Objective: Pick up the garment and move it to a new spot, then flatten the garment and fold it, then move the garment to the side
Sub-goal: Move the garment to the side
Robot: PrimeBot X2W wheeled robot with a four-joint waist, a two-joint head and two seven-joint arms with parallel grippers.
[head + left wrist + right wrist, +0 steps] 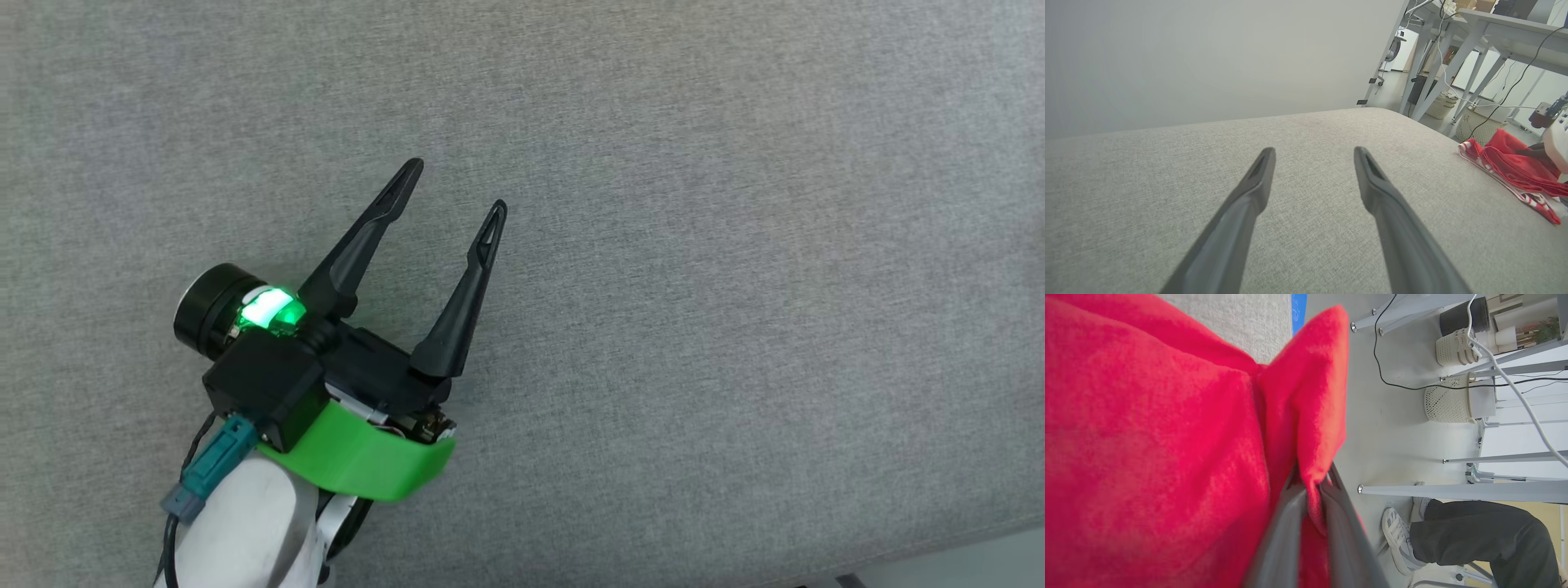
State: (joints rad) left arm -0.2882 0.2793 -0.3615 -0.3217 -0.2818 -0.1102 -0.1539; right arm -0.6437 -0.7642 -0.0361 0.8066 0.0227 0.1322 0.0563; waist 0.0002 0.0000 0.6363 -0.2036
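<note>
Head view, left gripper [457,186]: there it is, over the grey fabric surface [735,245], jaws spread wide with nothing between them.
Head view, wrist: a green light [265,309] glows, and a green band [367,457] sits just behind the fingers.
Left wrist view, fingers [1241,212]: both dark, well apart, above bare grey cloth.
Left wrist view, garment [1515,169]: red and bunched at the surface's far right edge, striped trim on its near side, well apart from the left gripper.
Right wrist view, right gripper [1312,479]: clamped tight, with a fold of the red garment pinched between its fingers.
Right wrist view, background: pale floor, white baskets [1447,402], a person's shoe [1396,539].
</note>
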